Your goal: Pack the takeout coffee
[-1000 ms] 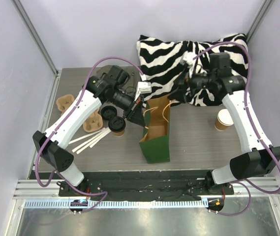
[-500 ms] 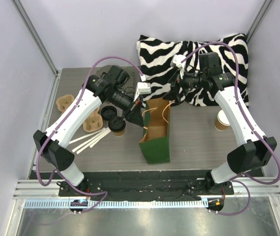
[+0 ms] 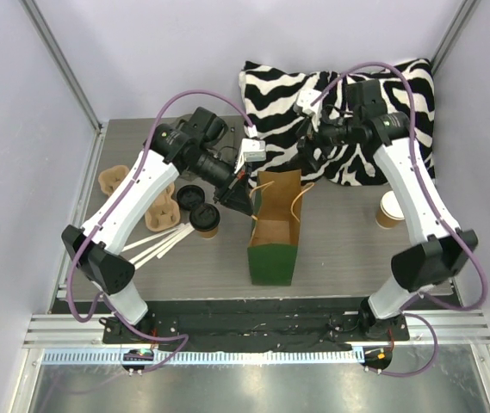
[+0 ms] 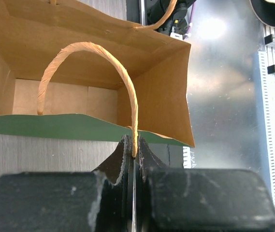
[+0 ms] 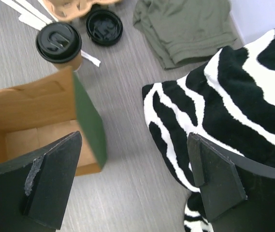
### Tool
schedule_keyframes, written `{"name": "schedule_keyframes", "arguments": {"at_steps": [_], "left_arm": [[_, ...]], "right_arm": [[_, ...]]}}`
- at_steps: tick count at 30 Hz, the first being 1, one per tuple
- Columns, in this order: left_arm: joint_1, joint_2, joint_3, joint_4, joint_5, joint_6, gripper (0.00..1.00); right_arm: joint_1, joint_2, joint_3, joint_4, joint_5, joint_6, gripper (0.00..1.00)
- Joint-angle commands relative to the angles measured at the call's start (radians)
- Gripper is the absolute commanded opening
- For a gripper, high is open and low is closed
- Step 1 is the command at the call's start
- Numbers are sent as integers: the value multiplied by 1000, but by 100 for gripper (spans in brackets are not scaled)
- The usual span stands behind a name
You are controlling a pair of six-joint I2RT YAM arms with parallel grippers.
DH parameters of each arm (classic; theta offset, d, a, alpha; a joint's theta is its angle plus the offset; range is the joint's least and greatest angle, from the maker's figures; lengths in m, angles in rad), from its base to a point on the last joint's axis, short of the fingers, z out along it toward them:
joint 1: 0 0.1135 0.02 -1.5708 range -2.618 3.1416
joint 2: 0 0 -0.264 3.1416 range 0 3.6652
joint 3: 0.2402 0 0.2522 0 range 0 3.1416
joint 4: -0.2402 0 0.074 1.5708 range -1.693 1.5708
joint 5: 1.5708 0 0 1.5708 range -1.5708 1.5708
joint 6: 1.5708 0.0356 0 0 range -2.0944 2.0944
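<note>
The takeout coffee (image 3: pixel 204 219) is a small tan cup with a black lid. It stands on the table left of the green bag (image 3: pixel 273 258) and also shows in the right wrist view (image 5: pixel 58 42). The bag stands upright with its brown inside open (image 4: pixel 79 72). My left gripper (image 3: pixel 245 200) is shut on the bag's near twine handle (image 4: pixel 127 87) at the left rim, pinching it between the fingertips (image 4: pixel 134 150). My right gripper (image 3: pixel 307 159) is open and empty (image 5: pixel 133 140). It hovers above the bag's far corner (image 5: pixel 89 121) beside the pillow.
A zebra pillow (image 3: pixel 339 95) lies at the back right. A lidless tan cup (image 3: pixel 391 209) stands at the right. A loose black lid (image 3: pixel 189 196), a pulp cup tray (image 3: pixel 117 181) and white sticks (image 3: pixel 154 245) lie at the left. An olive cloth (image 5: pixel 185 24) lies behind.
My right gripper has barely moved and is still beside the pillow. The bag's mouth now stands wider. My left gripper still holds the handle.
</note>
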Motion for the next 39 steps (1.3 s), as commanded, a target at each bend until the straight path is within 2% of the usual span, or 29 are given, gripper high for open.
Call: {"name": "schedule_keyframes", "arguments": {"at_steps": [1,5,14,22,29,39], "left_arm": [[6,-7,19,-9,-15,33,0],[7,-4,17,11,-22,14,0],[64,-18,-29,97,-2,-78,0],[66,-15,-26,90,-1,-64,0],[67,-12,-10,76,-19,-42,0],[90,-29,-41,129,-4,-95,0]], "right_arm": [[32,96,125,-138,-36,-95,99],[78,110,136,-212,-33,-157,98],[129,84,44,-132,45,-134,90],[128,105,148,-92,106,-8,95],[128,86,190,-71,88,91,100],[140,82,83,-89,152,20,100]]}}
